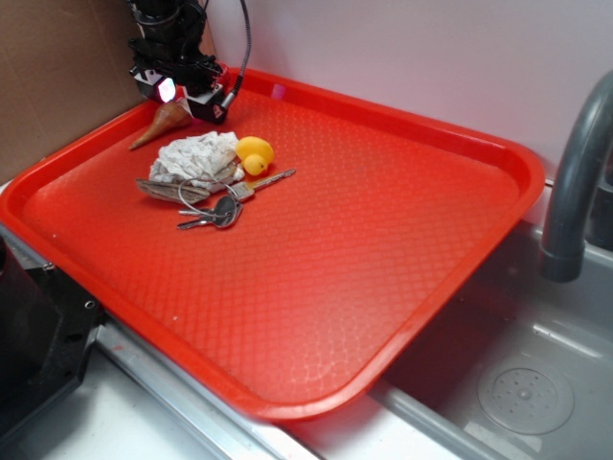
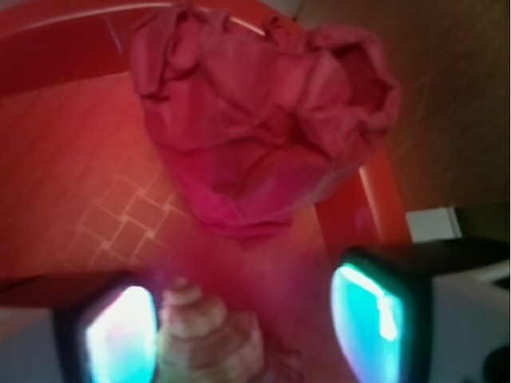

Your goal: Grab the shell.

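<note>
The tool (image 1: pixel 184 96) hangs low at the far left corner of the red tray (image 1: pixel 383 287), its two pads (image 2: pixel 120 335) spread apart, nothing yet pinched. Between them, hard up against the left pad in the wrist view, sits the knobbly wide end of the shell (image 1: pixel 163 122); its thin point runs out from under the tool toward the tray's left rim. Judged by look, the shell is light, rigid and brittle, ridged enough to give purchase but tapered, so a hold across the thick whorled end seems safest; the tip could snap or slide. Just in front of the tool lies a crumpled cloth (image 1: pixel 196 158), then a yellow duck (image 1: pixel 254 153) and keys (image 1: pixel 215 211). No label or writing can be read.
</note>
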Available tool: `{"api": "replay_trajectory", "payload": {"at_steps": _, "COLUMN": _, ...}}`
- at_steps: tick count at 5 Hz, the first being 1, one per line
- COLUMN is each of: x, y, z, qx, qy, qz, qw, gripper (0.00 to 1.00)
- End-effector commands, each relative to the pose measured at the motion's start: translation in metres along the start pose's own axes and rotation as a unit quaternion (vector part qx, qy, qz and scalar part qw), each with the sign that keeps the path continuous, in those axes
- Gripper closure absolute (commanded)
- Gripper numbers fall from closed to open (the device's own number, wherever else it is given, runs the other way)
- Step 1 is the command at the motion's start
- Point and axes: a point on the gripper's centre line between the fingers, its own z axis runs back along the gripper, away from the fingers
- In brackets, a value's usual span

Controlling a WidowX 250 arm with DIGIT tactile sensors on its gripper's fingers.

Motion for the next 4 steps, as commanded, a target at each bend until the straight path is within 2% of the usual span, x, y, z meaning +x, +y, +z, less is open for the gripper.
{"api": "replay_trajectory", "payload": {"at_steps": 1, "x": -0.012, "y": 0.003, "z": 0.026, "qx": 0.002, "qy": -0.016, "qz": -0.006, "qw": 1.0, "gripper": 1.0}}
{"api": "replay_trajectory", "payload": {"at_steps": 2, "x": -0.032, "y": 0.001, "z": 0.076, "qx": -0.015, "qy": -0.053, "qz": -0.012, "qw": 0.998, "gripper": 1.0}}
{"api": "replay_trajectory", "payload": {"at_steps": 3, "x": -0.05, "y": -0.005, "z": 0.131, "qx": -0.048, "qy": -0.067, "qz": -0.013, "qw": 0.996, "gripper": 1.0}}
{"api": "replay_trajectory", "payload": {"at_steps": 4, "x": -0.072, "y": -0.015, "z": 0.188, "qx": -0.096, "qy": -0.082, "qz": -0.02, "qw": 0.992, "gripper": 1.0}}
